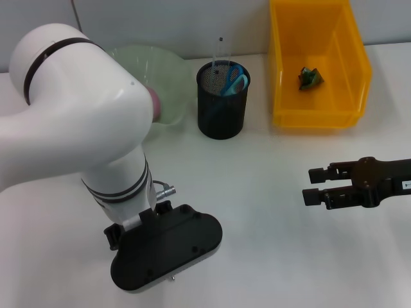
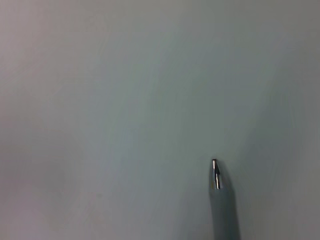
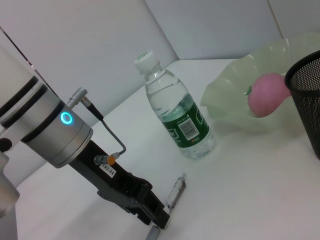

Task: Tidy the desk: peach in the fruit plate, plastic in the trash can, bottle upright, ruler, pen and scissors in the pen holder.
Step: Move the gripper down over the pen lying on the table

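Note:
My left gripper [image 3: 156,219] sits low over the near-left of the table, closing on the grey pen [image 3: 176,192]. The pen's metal tip [image 2: 215,172] pokes out ahead of it. The water bottle [image 3: 176,112] stands upright just beyond; the left arm hides it in the head view. A pink peach [image 3: 267,95] lies in the green fruit plate [image 1: 164,67]. The black mesh pen holder [image 1: 221,102] holds the blue scissors [image 1: 234,80] and a clear ruler [image 1: 221,51]. Green plastic [image 1: 310,78] lies in the yellow trash can [image 1: 318,119]. My right gripper [image 1: 313,185] hovers open and holds nothing at the right.
The bulky white left arm [image 1: 77,122] fills the left of the head view and covers part of the fruit plate. Bare white tabletop [image 1: 270,244] lies between the two grippers. A wall runs behind the plate, holder and trash can.

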You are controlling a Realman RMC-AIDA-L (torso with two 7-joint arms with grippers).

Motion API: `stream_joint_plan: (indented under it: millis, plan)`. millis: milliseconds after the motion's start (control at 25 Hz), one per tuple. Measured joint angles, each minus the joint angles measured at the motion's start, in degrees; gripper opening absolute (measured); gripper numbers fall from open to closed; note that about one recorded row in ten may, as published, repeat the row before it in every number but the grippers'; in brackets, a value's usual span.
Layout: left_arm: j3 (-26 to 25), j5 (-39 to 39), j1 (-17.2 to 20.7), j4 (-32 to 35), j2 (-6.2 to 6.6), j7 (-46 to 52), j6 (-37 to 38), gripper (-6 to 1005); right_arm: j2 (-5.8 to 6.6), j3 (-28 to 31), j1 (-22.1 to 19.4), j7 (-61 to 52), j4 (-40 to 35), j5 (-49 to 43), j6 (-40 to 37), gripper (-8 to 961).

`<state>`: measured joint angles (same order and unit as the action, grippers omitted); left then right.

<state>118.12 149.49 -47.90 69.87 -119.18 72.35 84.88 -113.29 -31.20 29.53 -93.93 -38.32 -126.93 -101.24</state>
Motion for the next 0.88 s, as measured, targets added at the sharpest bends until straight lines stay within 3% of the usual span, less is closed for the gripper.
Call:
stream_joint_plan:
  millis: [240,880]
  plan:
    - [0.1,-0.7,-0.5,-0.5,0.00,-0.1,-0.5,343,0.00,0.0,0.0,0.0,0.0,0.0,0.0,758]
    - [0.7,-1.1,-0.9,-1.0,0.00,-0.3,-0.8,242,0.00,0.0,0.0,0.0,0.0,0.1,0.1,758]
